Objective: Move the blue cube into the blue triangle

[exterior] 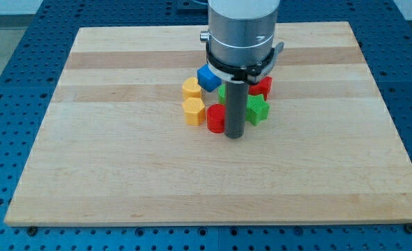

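The blue cube (207, 77) lies on the wooden board (122, 167), just left of the arm's body, at the top of a tight cluster of blocks. No blue triangle shows; the arm may hide it. My tip (234, 135) rests on the board at the cluster's lower edge, touching or nearly touching the red cylinder (216, 118) on its left, with the green star (257, 109) on its right. The blue cube is up and left of my tip, beyond the red cylinder.
Two yellow blocks stand left of the cluster: one upper (191, 88) and a hexagonal one lower (194, 109). A red block (263, 86) shows right of the rod, and a green block (222, 92) is partly hidden behind it.
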